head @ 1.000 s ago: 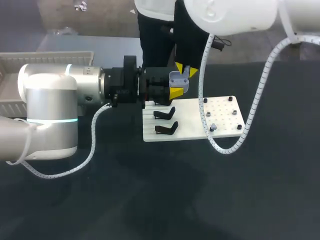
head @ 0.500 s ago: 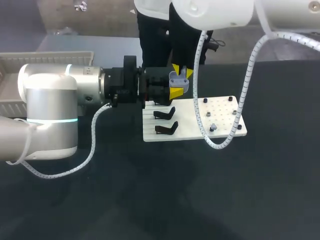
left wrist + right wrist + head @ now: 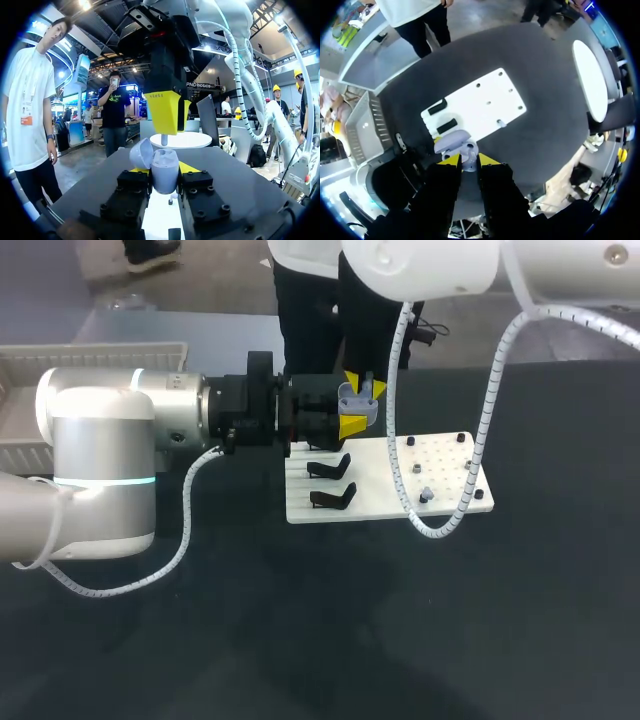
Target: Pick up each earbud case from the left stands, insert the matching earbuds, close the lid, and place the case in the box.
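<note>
Your box (image 3: 90,358) sits far left on the surface (image 3: 300,640), ready for finished cases. Your left gripper (image 3: 164,169) is clamped on the case (image 3: 164,179) from both sides, with the lid (image 3: 141,154) flipped open and the mouth facing up, so the other arm gets a steady target. Right above it your right gripper (image 3: 172,112) hangs tips-down, pinched on what looks like a small white earbud (image 3: 163,140). It's just over the opening, probably not seated yet. The board (image 3: 440,465) with two bare stands (image 3: 330,468) lies below, stretching right.
</note>
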Controlling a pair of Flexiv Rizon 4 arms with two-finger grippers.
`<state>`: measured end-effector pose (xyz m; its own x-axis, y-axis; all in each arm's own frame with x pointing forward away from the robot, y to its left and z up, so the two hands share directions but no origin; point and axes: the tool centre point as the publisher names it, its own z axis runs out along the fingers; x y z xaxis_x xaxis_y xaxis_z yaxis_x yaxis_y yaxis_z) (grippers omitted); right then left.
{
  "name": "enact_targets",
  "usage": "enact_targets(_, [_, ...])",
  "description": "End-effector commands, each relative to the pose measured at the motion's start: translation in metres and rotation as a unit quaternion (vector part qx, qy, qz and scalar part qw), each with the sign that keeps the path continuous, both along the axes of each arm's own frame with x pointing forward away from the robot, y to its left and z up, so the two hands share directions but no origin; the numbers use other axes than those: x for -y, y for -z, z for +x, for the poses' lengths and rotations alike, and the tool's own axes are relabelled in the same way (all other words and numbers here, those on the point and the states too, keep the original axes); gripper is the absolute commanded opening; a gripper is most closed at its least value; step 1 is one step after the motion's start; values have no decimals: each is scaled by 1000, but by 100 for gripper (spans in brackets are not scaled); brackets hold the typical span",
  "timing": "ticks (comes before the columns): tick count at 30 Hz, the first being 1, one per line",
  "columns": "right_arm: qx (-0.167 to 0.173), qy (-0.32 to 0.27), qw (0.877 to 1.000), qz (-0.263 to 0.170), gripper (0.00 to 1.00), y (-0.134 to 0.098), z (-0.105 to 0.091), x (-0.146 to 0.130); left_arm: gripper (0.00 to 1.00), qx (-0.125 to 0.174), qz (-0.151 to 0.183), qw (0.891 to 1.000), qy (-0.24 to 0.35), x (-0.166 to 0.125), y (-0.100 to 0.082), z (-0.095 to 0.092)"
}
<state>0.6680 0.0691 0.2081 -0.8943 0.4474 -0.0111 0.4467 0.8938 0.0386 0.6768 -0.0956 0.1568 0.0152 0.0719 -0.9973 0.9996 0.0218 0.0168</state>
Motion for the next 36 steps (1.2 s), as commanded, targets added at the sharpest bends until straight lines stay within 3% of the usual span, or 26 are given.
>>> enact_targets(1, [-4,-2,1000,-3,0,1,4,-3,0,2,-3,1000,-2,0,1,-1])
enact_targets(36, [-10,-2,1000,-9,0,8,7,-1,0,2,-3,1000,-2,0,1,-1])
